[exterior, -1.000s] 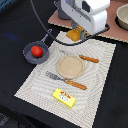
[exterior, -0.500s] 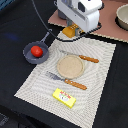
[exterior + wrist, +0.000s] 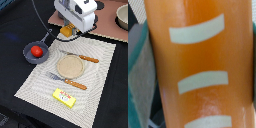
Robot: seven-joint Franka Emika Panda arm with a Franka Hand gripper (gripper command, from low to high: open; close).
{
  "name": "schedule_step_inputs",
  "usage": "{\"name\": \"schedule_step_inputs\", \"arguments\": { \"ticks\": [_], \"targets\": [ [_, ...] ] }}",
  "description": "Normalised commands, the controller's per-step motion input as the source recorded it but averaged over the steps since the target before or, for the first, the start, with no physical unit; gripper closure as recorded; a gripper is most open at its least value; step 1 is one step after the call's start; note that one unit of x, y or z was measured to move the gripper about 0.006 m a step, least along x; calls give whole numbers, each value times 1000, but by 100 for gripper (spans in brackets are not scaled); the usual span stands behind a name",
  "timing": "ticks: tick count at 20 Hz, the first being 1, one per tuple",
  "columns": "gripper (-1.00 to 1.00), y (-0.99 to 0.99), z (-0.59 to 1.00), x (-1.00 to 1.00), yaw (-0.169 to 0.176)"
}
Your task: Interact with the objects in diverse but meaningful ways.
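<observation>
My gripper point(image 3: 69, 29) hangs over the far edge of the striped placemat and is shut on the golden bread loaf point(image 3: 65, 32). The loaf fills the wrist view point(image 3: 198, 65) as an orange surface with white stripes. A grey pan point(image 3: 30, 56) at the exterior view's left holds the red tomato point(image 3: 36, 50). The yellow butter block point(image 3: 65, 97) lies on the mat's near edge. A round cream vessel point(image 3: 122, 16), perhaps the pot, is cut off at the far right. The small white piece is not in view.
On the striped placemat point(image 3: 100, 85) lie a round tan plate point(image 3: 70, 66), a knife point(image 3: 83, 58) beyond it and a fork point(image 3: 68, 80) in front of it. A brown board point(image 3: 107, 27) lies at the back right. A black cable runs past the pan.
The gripper with the loaf has shifted slightly towards the exterior view's left and up. Nothing else has moved.
</observation>
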Motion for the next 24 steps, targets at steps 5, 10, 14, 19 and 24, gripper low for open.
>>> {"name": "schedule_step_inputs", "arguments": {
  "ticks": [5,10,14,19,24],
  "targets": [
    [100,95,-510,-202,0],
    [100,139,-474,-245,0],
    [100,172,-444,-226,0],
    [100,215,-277,-119,0],
    [-100,251,89,-51,0]
  ]
}}
